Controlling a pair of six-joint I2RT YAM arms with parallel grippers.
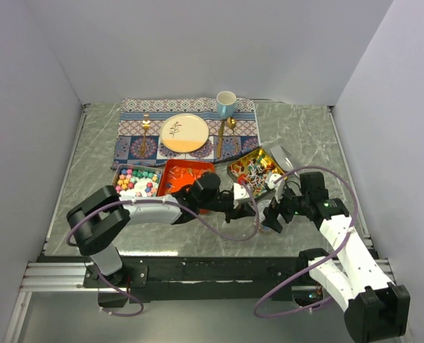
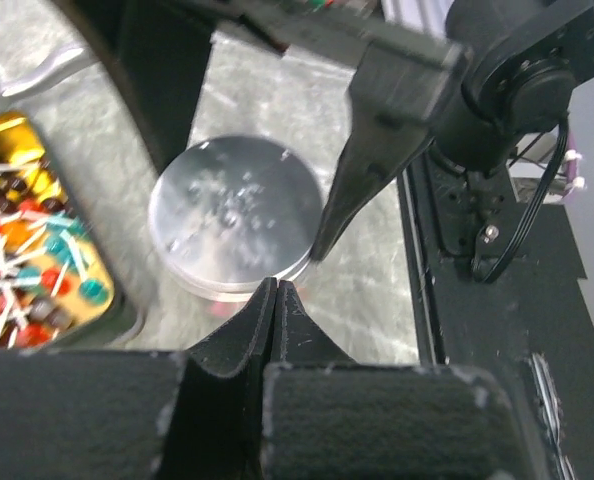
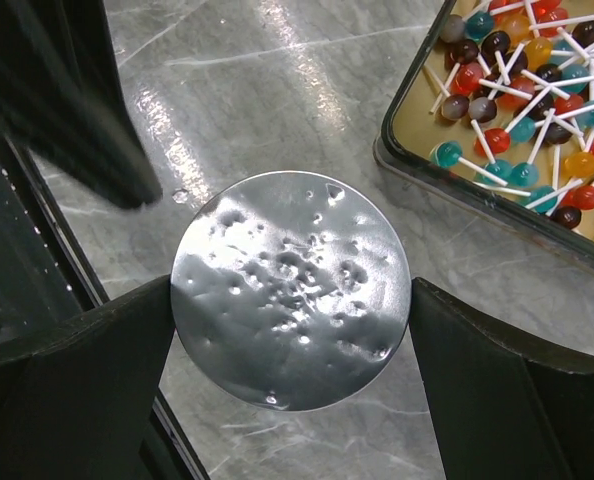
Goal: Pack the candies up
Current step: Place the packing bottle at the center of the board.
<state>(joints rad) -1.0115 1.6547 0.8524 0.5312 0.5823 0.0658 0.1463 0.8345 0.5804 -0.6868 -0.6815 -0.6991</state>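
Observation:
The candies lie in three open tins: pastel lumps (image 1: 136, 181) at the left, red-orange wrapped ones (image 1: 183, 176) in the middle, and multicoloured ones with white ends (image 1: 255, 171) in the gold tin, which also shows in the right wrist view (image 3: 522, 110) and the left wrist view (image 2: 27, 250). A clear jar with a round, dented silver lid (image 3: 290, 288) stands on the table in front of the gold tin. My right gripper (image 3: 290, 300) is open around its sides. My left gripper (image 2: 275, 285) is shut and empty, its tips at the round lid's (image 2: 235, 212) near rim.
A patterned mat (image 1: 135, 133) at the back carries a plate (image 1: 184, 133), a blue cup (image 1: 226, 103) and gold cutlery (image 1: 221, 136). The two arms meet closely in front of the tins. The black base rail (image 2: 477, 300) runs along the table's near edge.

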